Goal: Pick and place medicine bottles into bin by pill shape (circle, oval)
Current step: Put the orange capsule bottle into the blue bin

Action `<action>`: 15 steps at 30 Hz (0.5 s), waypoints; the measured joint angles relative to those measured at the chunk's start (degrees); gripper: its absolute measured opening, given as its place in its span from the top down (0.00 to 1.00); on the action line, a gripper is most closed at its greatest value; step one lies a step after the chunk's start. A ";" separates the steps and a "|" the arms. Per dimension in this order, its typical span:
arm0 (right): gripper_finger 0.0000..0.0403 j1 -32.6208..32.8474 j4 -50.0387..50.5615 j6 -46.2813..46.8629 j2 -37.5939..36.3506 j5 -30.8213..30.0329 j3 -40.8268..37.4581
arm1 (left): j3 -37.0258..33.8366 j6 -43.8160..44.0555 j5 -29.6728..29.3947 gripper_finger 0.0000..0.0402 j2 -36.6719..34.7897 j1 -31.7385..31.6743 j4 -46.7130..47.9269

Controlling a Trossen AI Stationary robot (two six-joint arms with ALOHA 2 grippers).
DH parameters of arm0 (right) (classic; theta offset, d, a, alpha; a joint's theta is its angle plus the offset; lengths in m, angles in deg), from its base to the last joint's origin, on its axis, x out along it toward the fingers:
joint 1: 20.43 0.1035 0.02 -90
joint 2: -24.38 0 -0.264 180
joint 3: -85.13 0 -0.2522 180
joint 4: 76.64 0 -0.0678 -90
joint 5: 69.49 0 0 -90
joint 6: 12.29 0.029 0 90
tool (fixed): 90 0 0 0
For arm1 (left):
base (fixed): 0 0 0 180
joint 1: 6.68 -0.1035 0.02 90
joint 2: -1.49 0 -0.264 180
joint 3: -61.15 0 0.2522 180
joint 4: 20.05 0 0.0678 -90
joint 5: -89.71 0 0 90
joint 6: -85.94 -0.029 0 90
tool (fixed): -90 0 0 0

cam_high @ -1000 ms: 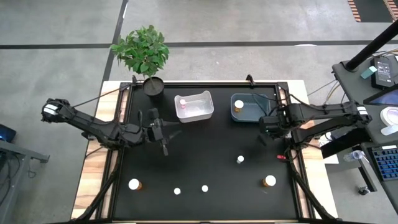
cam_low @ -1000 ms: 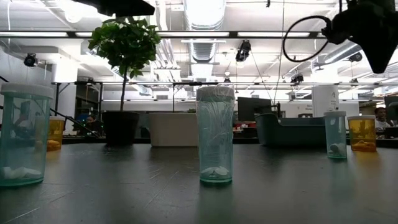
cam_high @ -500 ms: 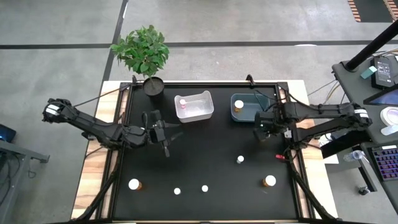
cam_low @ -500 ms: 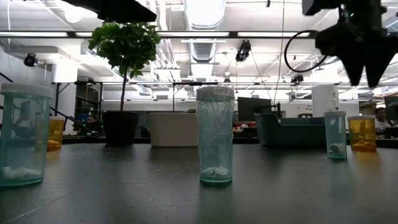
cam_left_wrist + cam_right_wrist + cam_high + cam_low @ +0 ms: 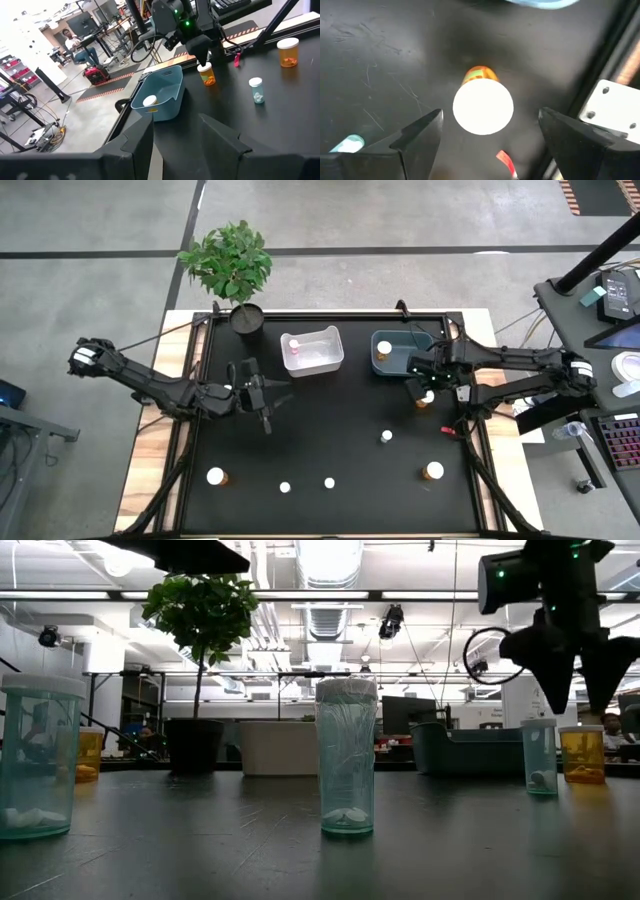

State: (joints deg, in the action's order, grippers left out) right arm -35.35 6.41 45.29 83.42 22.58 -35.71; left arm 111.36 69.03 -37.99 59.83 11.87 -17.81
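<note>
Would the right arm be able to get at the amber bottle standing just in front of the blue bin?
Probably yes: the right hand hangs directly above that amber bottle with its fingers spread wide on either side of the white cap, and nothing lies between them.

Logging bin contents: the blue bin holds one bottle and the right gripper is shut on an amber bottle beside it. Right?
Not quite. The right gripper is open, its fingers spread either side of the amber bottle without touching it, as the right wrist view shows. The rest stands: the blue bin holds one bottle, and the amber bottle stands beside that bin.
</note>
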 joint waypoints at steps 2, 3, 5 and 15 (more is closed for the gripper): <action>0.22 -0.02 -1.69 0.40 0.00 0.70 -1.08 | 0.00 0.00 0.00 0.66 -0.02 0.00 -0.01; 0.22 -0.02 -2.30 0.52 0.02 0.92 -1.48 | 0.00 -0.07 -0.02 0.66 -0.02 -0.02 0.00; 0.23 -0.02 -2.86 0.70 0.04 0.98 -2.11 | 0.00 -0.37 -0.12 0.66 -0.02 -0.06 -0.01; 0.24 -0.02 -6.77 1.98 0.68 0.96 -6.17 | 0.00 -0.50 -0.15 0.66 -0.02 -0.04 -0.02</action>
State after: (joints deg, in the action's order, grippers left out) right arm -35.37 -0.36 47.27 84.10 23.53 -41.88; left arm 111.36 68.53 -38.14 59.81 11.82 -17.83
